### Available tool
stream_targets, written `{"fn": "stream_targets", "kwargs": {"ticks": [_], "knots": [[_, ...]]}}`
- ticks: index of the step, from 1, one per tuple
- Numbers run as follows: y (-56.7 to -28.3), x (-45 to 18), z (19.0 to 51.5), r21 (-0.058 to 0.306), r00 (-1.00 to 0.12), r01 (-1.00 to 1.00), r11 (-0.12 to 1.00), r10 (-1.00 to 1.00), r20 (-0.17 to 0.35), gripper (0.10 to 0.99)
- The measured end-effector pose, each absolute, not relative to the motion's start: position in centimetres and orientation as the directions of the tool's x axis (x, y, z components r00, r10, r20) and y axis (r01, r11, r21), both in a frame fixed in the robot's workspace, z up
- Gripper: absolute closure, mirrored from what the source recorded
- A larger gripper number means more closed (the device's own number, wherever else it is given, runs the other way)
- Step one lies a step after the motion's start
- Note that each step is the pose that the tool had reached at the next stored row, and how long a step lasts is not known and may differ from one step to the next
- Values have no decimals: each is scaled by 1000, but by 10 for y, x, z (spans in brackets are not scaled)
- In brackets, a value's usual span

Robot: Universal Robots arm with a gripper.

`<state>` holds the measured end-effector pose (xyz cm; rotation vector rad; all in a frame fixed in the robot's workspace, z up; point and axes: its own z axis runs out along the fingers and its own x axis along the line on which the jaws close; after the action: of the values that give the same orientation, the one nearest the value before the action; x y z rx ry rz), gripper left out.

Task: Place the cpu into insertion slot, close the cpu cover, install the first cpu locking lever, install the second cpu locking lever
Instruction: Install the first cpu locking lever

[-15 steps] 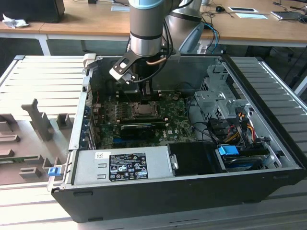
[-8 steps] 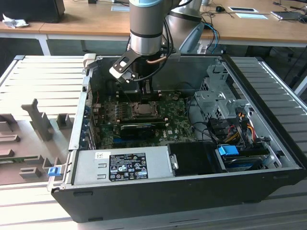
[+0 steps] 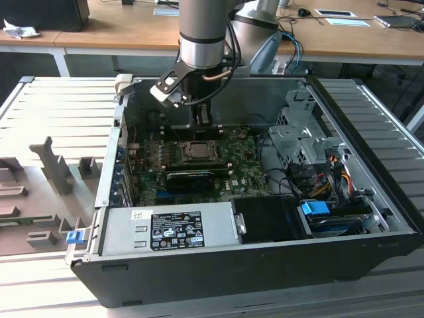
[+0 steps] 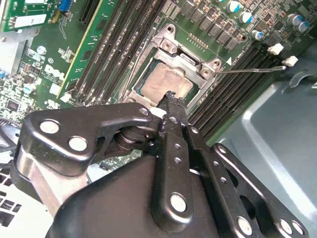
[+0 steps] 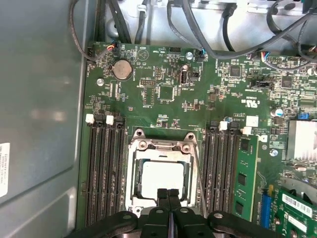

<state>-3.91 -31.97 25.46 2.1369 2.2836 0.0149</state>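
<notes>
The cpu point(image 5: 163, 177) point(image 4: 166, 82) lies silver face up in the insertion slot point(image 3: 185, 153) of the green motherboard point(image 5: 163, 89). The cpu cover point(image 5: 161, 145) point(image 4: 190, 59) lies flat over it, and the chip shows through the cover's window. A thin wire locking lever point(image 4: 252, 70) point(image 5: 198, 173) runs along one side of the socket and sticks out past it. My gripper point(image 5: 168, 194) point(image 4: 171, 98) point(image 3: 201, 120) hangs just above the near edge of the cpu. Its black fingers are shut together with nothing between them.
Black memory slots point(image 5: 101, 168) flank the socket on both sides, with a green memory stick point(image 5: 245, 173) beside one bank. In the exterior view a black card point(image 3: 192, 177) lies below the socket, the power supply point(image 3: 169, 228) sits at the front, and the drive cage point(image 3: 298, 136) and cables point(image 3: 324, 179) are at the right.
</notes>
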Motion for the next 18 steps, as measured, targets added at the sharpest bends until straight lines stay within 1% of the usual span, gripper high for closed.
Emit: {"fn": "stream_targets", "kwargs": {"ticks": [8, 11, 12, 18], "knots": [[-320, -39, 285, 16, -66, 998, 66, 998, -8, 980], [-320, -39, 290, 16, -69, 997, 69, 998, -8, 980], [-320, -39, 290, 16, -80, 997, 80, 997, -8, 980], [-320, -39, 289, 16, -226, 974, 226, 974, -9, 980]]}}
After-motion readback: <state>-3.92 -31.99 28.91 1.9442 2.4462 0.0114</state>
